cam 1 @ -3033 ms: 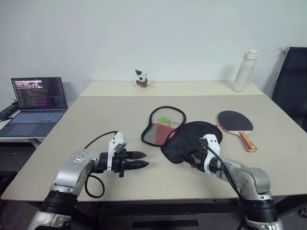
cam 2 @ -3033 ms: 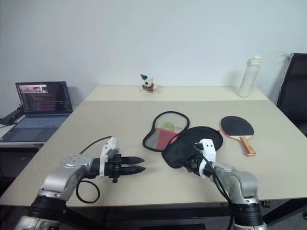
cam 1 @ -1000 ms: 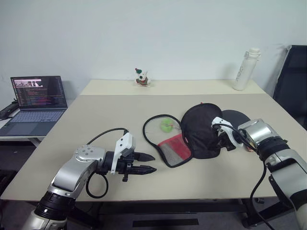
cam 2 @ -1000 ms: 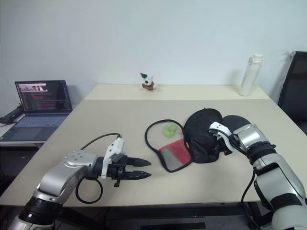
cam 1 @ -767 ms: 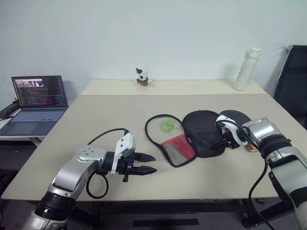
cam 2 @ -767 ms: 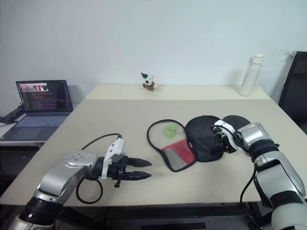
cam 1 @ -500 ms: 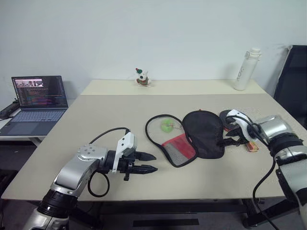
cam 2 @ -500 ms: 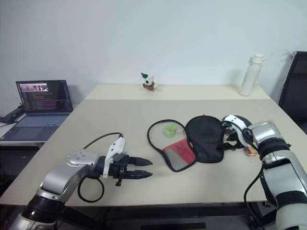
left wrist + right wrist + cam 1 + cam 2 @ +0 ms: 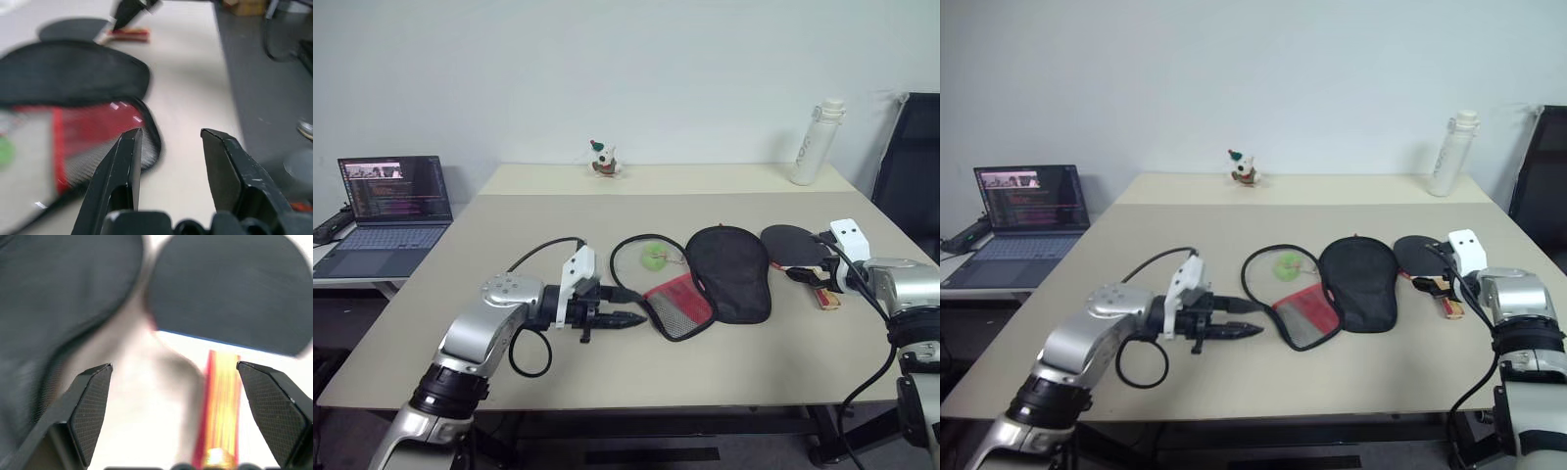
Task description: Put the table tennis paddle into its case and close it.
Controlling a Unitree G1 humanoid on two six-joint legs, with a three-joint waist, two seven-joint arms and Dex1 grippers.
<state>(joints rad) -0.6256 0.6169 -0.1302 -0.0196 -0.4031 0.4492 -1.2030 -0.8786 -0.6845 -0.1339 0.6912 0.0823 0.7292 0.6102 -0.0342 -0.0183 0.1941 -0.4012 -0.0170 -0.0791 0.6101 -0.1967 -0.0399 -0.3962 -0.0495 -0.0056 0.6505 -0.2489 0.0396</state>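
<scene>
The table tennis paddle lies flat on the table, its black face toward the far side and its red-edged wooden handle pointing toward the near right. Just to its left, close to touching it, lies the case, laid open: the black half flat, the red-and-mesh half spread out beside it, with a small yellow-green ball inside the zip loop. A second ago the right gripper was at the right edge of the black half, which already lay flat beside the paddle; now that half still lies flat, the paddle is uncovered, and the gripper has swung right to hover over the handle, fingers wide apart with nothing between them. That looks like the case being readied and the paddle pickup coming next. The left gripper has crept in toward the mesh half's near edge, pointing across the table, its fingers partly apart and empty.
</scene>
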